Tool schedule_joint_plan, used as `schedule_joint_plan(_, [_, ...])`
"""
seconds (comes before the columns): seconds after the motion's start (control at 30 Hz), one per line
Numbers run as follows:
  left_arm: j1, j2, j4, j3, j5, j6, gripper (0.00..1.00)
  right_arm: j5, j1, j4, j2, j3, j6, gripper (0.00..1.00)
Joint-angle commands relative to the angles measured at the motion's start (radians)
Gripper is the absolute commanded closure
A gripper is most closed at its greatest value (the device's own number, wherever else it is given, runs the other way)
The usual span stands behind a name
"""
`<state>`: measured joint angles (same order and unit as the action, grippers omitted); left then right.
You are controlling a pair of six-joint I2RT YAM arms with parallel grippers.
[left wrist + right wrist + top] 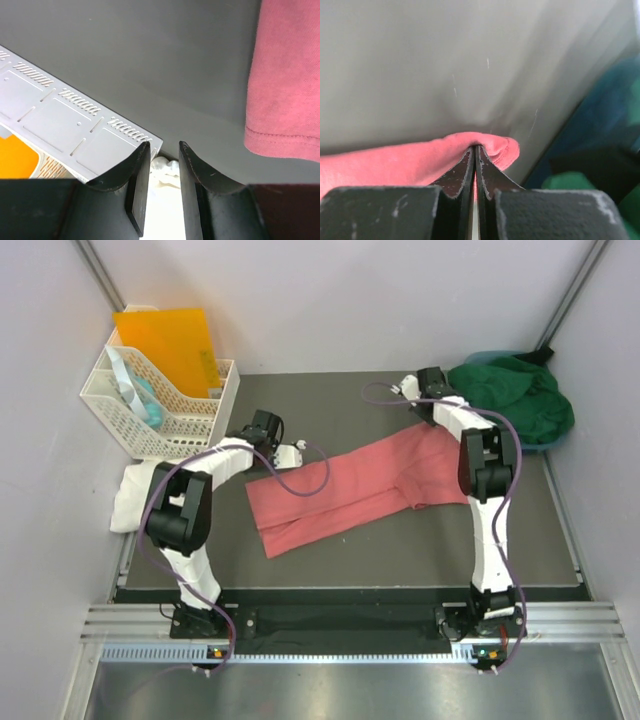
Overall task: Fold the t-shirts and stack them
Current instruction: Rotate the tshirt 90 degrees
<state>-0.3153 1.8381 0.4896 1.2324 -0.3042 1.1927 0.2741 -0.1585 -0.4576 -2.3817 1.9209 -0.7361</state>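
The salmon-pink t-shirt (350, 490) lies as a long diagonal band across the dark mat. My right gripper (432, 382) is at its far right end, shut on a fold of the pink cloth (420, 160) and holding it low near the back wall; its fingertips (475, 146) are pressed together. My left gripper (262, 428) is open and empty, just off the shirt's left end, whose hem (285, 115) shows to its right. A bit of white cloth (165, 167) shows between its fingers (164, 147). The white t-shirt (135, 495) is bunched at the mat's left edge. The dark green t-shirt (515, 400) is heaped at the back right.
A white lattice basket (160, 405) with an orange folder (170, 340) stands at the back left, close to my left gripper; its wall (75, 125) fills the left of that view. The green shirt sits in a blue tub (600, 130). Walls close in on three sides.
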Motion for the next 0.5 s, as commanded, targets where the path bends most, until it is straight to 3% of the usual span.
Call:
schedule_joint_plan(0.0, [-0.014,-0.105,0.0,-0.028,0.056,-0.021,0.65,0.048,-0.062,0.168,-0.086,0.099,-0.08,1.0])
schedule_joint_plan(0.1, [-0.028,-0.152,-0.011,-0.079,0.097,0.018,0.65,0.068,-0.076,0.175,-0.109,0.194,-0.08,0.96])
schedule_joint_plan(0.2, [-0.038,-0.186,-0.023,-0.108,0.118,0.044,0.65,0.025,-0.081,0.116,-0.055,0.216,-0.02,0.83])
schedule_joint_plan(0.3, [-0.038,-0.203,-0.019,-0.119,0.145,0.044,0.65,-0.028,-0.082,0.111,0.078,0.08,0.044,0.72])
schedule_joint_plan(0.47, [-0.038,-0.224,-0.039,-0.145,0.171,0.059,0.65,-0.071,-0.085,0.122,0.295,-0.144,0.087,0.67])
